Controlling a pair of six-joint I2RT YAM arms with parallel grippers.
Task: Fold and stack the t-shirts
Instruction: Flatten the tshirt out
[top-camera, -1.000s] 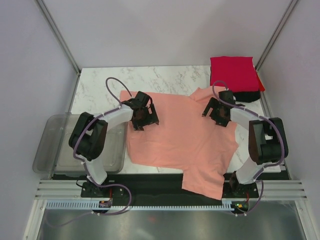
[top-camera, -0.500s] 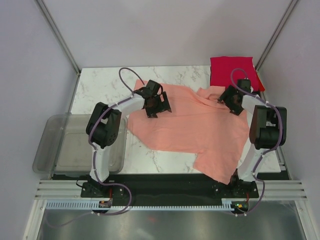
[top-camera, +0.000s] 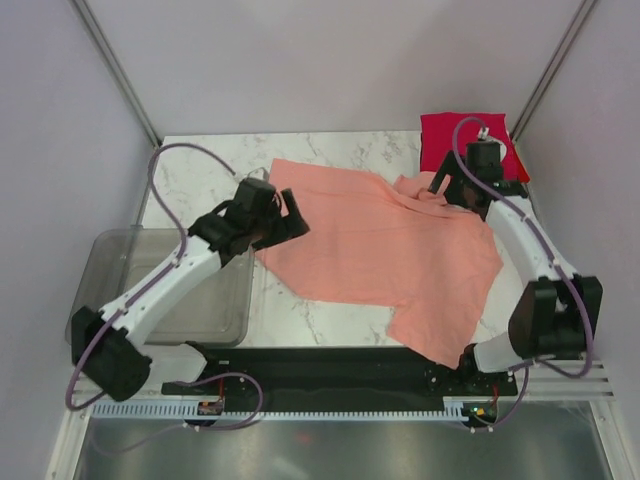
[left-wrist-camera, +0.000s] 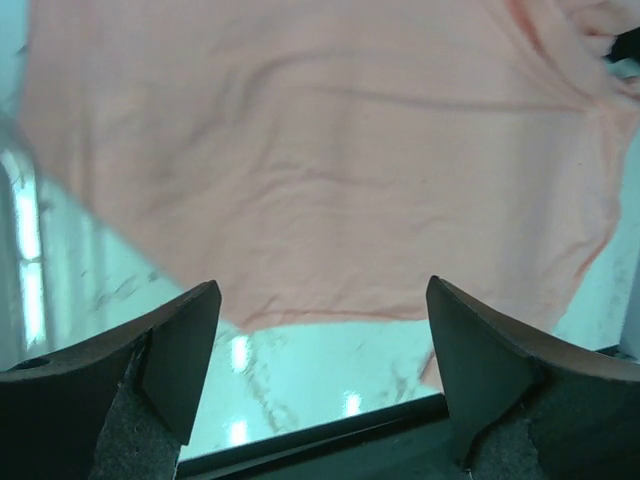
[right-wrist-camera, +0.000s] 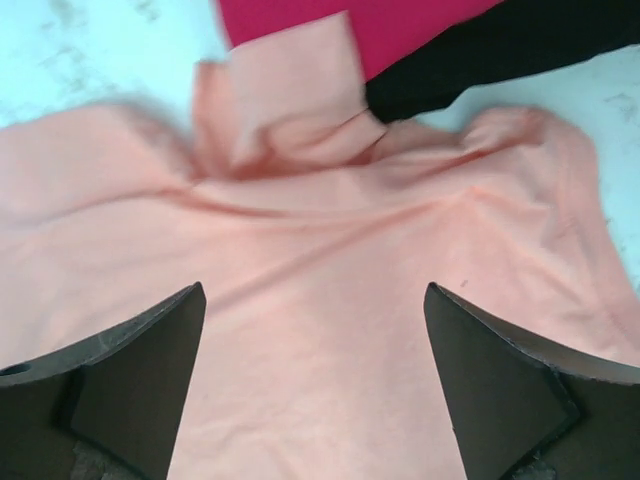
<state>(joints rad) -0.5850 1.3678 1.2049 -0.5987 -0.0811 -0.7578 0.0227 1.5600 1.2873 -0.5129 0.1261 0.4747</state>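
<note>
A salmon-pink t-shirt (top-camera: 390, 250) lies spread out and a little rumpled across the middle of the marble table (top-camera: 200, 170); its lower right corner reaches the front edge. A folded red t-shirt (top-camera: 462, 135) rests at the back right corner on a black t-shirt (right-wrist-camera: 500, 50), which shows best in the right wrist view. My left gripper (top-camera: 290, 218) hovers open over the pink shirt's left edge, with the pink t-shirt (left-wrist-camera: 320, 150) and its hem below and nothing between the fingers. My right gripper (top-camera: 447, 188) hangs open above the pink t-shirt (right-wrist-camera: 320, 330) near its bunched sleeve (right-wrist-camera: 290, 100).
A grey see-through plastic tub (top-camera: 130, 300) stands at the table's left side, partly under my left arm. Metal frame posts (top-camera: 115, 70) rise at the back corners. A black rail (top-camera: 330, 365) runs along the front edge.
The pink shirt now lies farther back on the table and hangs less over the front edge. My left gripper has pulled back to the shirt's left edge. My right gripper has moved back toward the red shirt.
</note>
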